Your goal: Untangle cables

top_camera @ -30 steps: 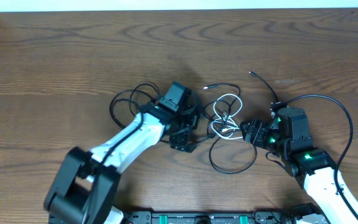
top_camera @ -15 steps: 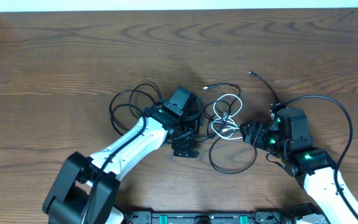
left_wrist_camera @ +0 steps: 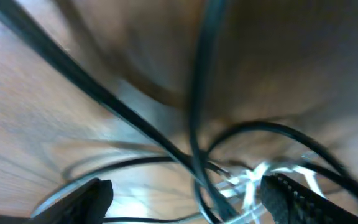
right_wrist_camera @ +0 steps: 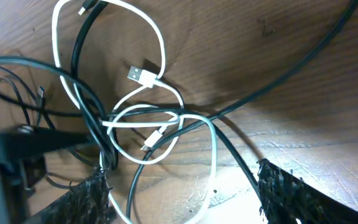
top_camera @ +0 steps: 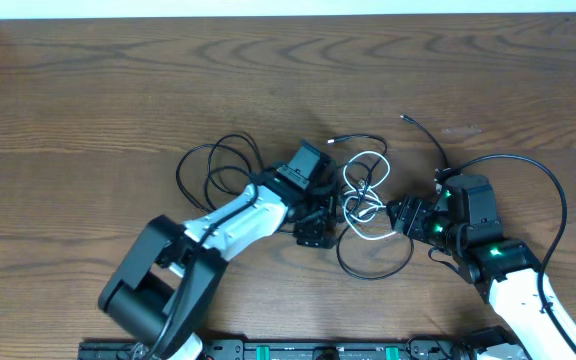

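Nearing the white cable, left tool, further right than before.

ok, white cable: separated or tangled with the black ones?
Tangled. In the right wrist view the white cable loops over and under the black cables mid-pile; only its USB plug lies free.

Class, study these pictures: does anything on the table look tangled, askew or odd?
Yes. The white cable is looped through the black cables at the table's centre, plug ends lying loose. Nothing looks damaged.
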Controlling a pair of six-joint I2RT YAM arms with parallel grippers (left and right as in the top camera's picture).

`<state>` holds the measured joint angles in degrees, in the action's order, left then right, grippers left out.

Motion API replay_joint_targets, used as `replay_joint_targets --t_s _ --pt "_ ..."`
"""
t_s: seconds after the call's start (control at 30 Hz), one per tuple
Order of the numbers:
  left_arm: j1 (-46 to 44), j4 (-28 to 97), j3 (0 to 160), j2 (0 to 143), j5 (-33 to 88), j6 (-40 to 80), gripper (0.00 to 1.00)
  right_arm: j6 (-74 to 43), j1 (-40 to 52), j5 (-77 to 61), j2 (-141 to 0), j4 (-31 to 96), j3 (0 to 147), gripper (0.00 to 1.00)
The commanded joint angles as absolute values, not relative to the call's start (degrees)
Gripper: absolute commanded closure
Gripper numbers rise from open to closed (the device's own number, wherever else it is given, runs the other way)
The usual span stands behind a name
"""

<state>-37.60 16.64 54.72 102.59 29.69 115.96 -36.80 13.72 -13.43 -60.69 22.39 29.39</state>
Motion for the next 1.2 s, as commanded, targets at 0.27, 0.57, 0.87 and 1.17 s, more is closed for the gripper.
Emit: replay_joint_targets --t_s 0.27,0.57,0.87,1.17 --pt "-38.50 17.02 54.22 105.34 30.83 119.61 0.22 -36.10 13.54 -12.99 -60.31 23.42 29.23 0.25" --pt "-38.44 16.99 54.22 105.34 30.76 117.89 0.92 -36.12 13.54 -13.02 -60.31 23.62 29.23 0.25" --pt "-35.64 16.99 54.22 104.31 26.33 91.07 0.92 -35.62 13.54 -16.64 -60.31 24.23 29.23 0.22" --pt "-28.51 15.14 54.22 95.04 26.00 72.71 0.92 -20.12 13.58 -42.13 -60.31 21.76 29.23 0.16"
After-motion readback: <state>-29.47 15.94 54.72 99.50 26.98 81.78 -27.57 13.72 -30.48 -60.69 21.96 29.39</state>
